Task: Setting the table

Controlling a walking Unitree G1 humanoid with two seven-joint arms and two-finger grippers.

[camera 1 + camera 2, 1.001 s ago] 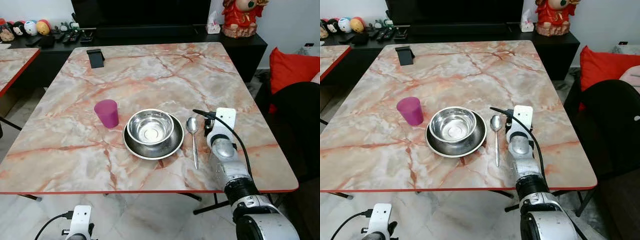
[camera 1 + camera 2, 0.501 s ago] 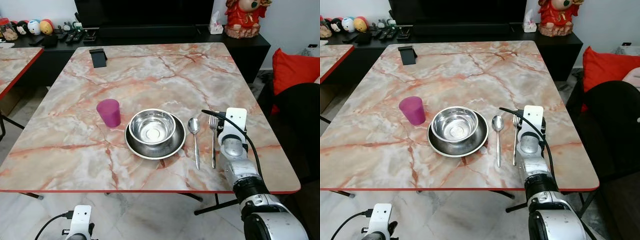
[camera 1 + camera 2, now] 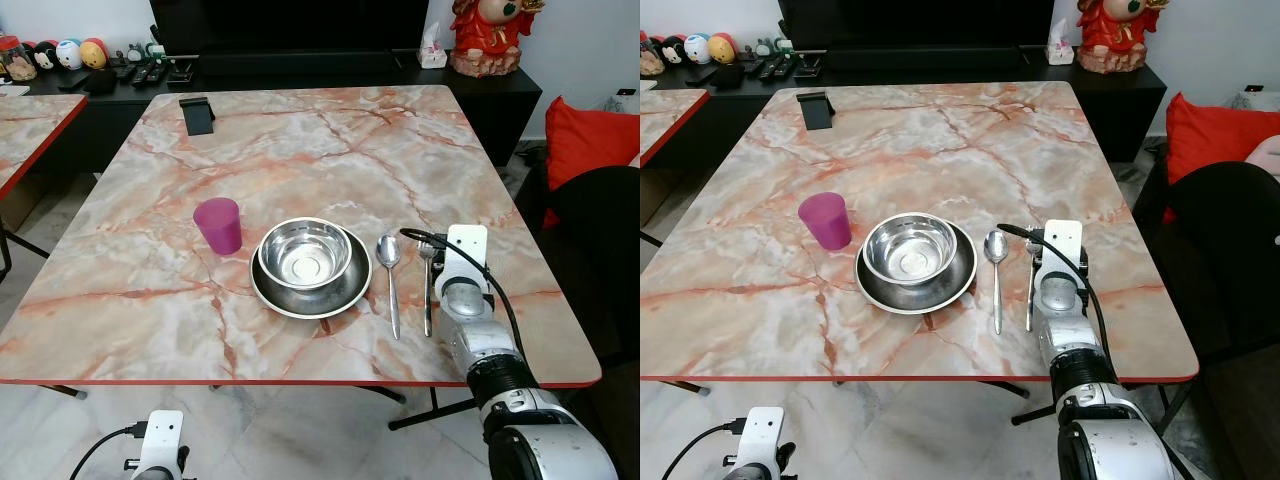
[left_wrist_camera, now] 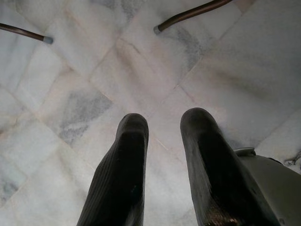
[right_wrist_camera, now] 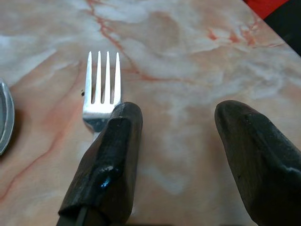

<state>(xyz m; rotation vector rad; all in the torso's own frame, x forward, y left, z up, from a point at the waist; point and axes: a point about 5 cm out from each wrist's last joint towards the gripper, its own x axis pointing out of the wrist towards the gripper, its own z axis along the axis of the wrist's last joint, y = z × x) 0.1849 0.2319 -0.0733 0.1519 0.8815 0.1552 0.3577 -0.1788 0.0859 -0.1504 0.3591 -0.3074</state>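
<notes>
The left gripper (image 4: 162, 155) hangs idle above the tiled floor (image 4: 94, 70), fingers slightly parted, grasping nothing. The right gripper (image 5: 176, 136) hovers over the marble table (image 3: 330, 150) with fingers released. The fork (image 5: 101, 89) lies flat beside the spoon (image 3: 389, 275); left of them stand the bowl (image 3: 306, 252) on its plate (image 3: 270, 295) and the purple cup (image 3: 218, 225).
</notes>
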